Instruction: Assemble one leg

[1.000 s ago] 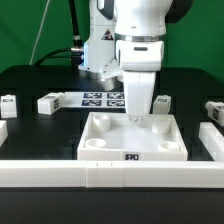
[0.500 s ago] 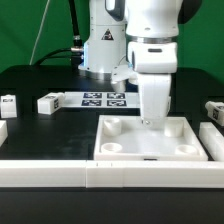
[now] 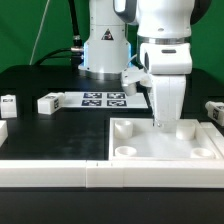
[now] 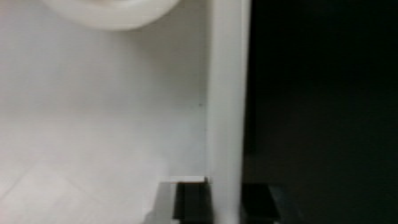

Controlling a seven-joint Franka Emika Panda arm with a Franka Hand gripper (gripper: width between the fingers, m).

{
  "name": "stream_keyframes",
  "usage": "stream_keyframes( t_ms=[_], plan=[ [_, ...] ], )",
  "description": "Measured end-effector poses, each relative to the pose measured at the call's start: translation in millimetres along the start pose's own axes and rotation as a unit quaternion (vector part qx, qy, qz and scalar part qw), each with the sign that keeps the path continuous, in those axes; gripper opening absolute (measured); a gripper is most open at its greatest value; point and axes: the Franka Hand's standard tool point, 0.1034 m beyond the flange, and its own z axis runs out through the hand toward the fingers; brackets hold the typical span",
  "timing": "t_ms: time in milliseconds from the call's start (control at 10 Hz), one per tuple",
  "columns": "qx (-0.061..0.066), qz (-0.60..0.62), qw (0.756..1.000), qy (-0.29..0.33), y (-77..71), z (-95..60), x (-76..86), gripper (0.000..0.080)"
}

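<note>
The surface is black and carries all parts; the arm, white, stands vertical over the half of the surface toward the exterior view's right; the panel, white, square and recessed with round sockets at its corners, lies flat against the white rail along the front edge, close to the front corner on the exterior view's right; the marker board lies flat at mid-surface, behind the panel; the pincer points straight down at the panel's rear rim and is set narrow; the wrist view shows a dark fingertip on each side of the rim wall, clamping it; the leg, a small white tagged block, lies just beside the marker board on the exterior view's left, well apart from the pincer and not held; a second block lies near the edge on the exterior view's left; a third block lies near the opposite edge.
</note>
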Motion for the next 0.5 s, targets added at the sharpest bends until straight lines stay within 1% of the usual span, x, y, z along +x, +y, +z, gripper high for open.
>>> stream_keyframes(
  t_ms=[300, 400, 500],
  plan=[
    [0.0, 0.001, 1.0, 0.0, -0.1, 0.2, -0.4, 0.0058],
    [0.0, 0.001, 1.0, 0.0, 0.0, 0.1, -0.7, 0.0173],
    [0.0, 0.001, 1.0, 0.0, 0.0, 0.1, -0.9, 0.0312]
  ],
)
